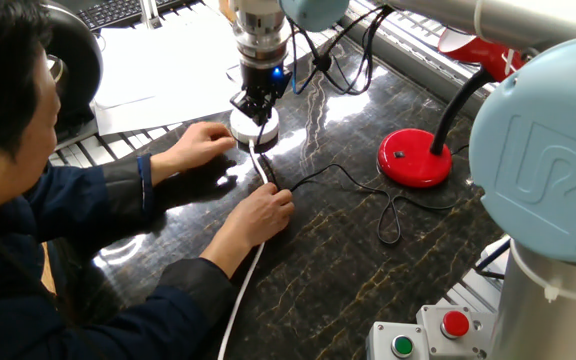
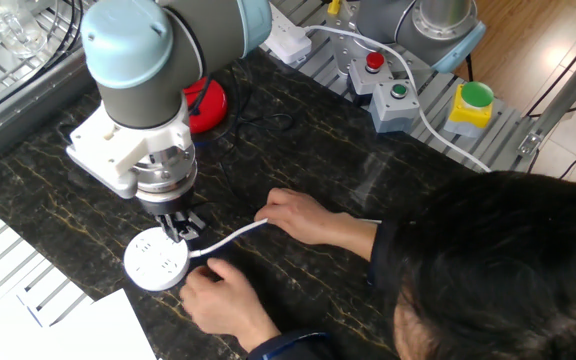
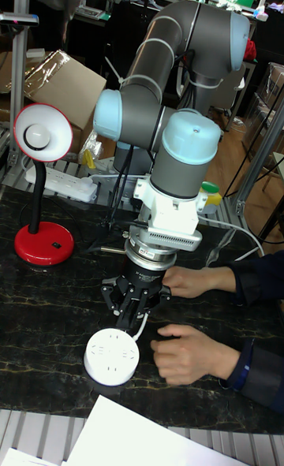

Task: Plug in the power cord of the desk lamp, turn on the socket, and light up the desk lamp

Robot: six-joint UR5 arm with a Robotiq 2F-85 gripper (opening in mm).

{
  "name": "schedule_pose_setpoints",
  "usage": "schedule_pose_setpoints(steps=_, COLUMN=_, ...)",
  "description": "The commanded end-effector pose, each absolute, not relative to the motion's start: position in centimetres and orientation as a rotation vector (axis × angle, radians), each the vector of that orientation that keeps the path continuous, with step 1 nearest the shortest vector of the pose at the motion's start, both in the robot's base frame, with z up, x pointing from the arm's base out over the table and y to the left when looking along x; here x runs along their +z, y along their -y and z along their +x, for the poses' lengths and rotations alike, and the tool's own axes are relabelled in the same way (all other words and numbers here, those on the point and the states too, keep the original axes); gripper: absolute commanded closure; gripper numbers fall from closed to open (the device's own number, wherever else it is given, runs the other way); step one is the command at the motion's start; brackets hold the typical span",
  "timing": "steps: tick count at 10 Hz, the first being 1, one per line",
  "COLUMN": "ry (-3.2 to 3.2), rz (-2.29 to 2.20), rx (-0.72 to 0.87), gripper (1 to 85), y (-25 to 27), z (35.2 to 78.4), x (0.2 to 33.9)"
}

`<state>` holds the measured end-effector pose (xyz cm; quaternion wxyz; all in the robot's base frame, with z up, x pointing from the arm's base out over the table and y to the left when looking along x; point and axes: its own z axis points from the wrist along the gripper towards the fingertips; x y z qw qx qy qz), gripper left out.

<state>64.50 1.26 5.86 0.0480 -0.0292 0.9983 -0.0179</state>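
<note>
The round white socket (image 1: pixel 253 129) (image 2: pixel 156 264) (image 3: pixel 112 357) lies on the dark table, next to a person's hands. My gripper (image 1: pixel 256 112) (image 2: pixel 180 232) (image 3: pixel 134 312) points down just over the socket's edge. Its fingers look shut on the small black plug of the power cord (image 1: pixel 320 171). That thin black cable trails across the table to the desk lamp's red base (image 1: pixel 415 160) (image 2: pixel 204 101) (image 3: pixel 43 244). The lamp stands upright on its black gooseneck with its red shade (image 3: pixel 39 136) unlit. The plug itself is mostly hidden between the fingers.
One of the person's hands (image 1: pixel 196 146) rests beside the socket. The other hand (image 1: pixel 268 210) grips the thick white cable (image 2: pixel 230 236). A rectangular power strip (image 2: pixel 284 27) and button boxes (image 2: pixel 398 95) sit at the table's far side. Paper sheets (image 1: pixel 163 60) lie nearby.
</note>
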Motion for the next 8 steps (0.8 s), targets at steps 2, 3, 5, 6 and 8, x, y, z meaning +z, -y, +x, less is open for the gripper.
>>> schedule_pose_setpoints(steps=2, ry=-3.031, rz=-0.123, rx=-0.072, gripper=84.0, y=-0.58, z=64.64, x=5.58)
schedule_pose_setpoints(steps=3, ry=-3.032, rz=-0.125, rx=-0.070, gripper=84.0, y=-0.62, z=64.60, x=5.55)
schedule_pose_setpoints(steps=5, ry=-3.032, rz=-0.130, rx=-0.075, gripper=84.0, y=-0.53, z=64.53, x=5.50)
schedule_pose_setpoints(steps=6, ry=-3.031, rz=-0.130, rx=-0.075, gripper=84.0, y=-0.52, z=64.57, x=5.47)
schedule_pose_setpoints(steps=8, ry=-3.029, rz=-0.132, rx=-0.075, gripper=84.0, y=-0.51, z=64.62, x=5.38)
